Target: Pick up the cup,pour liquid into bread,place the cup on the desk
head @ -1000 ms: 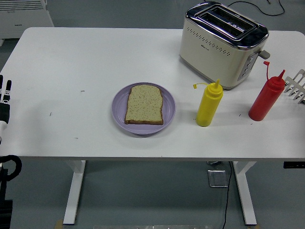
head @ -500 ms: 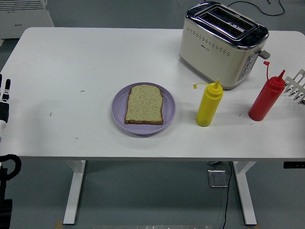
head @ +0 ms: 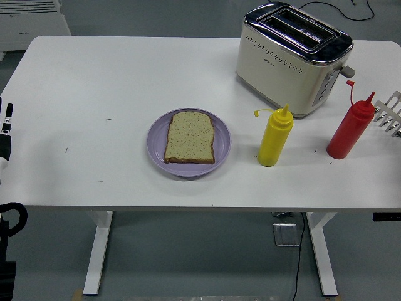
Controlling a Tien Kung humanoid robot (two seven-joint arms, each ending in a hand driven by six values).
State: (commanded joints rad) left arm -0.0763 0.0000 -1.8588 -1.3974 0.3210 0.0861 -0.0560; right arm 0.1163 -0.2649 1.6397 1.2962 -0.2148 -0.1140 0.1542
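**Left hand slips toward the table's left edge**

Since a second ago the left hand stays still; I cannot tell its grip. Right hand barely moves. Bread lies mid-table, on the purple plate.

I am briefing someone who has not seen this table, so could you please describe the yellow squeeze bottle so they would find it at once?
Start at the cream and chrome toaster at the far right of the white table. Just in front of it, toward the near edge, the yellow squeeze bottle stands upright, between the purple plate holding a bread slice and a red squeeze bottle. It is the only yellow thing there.
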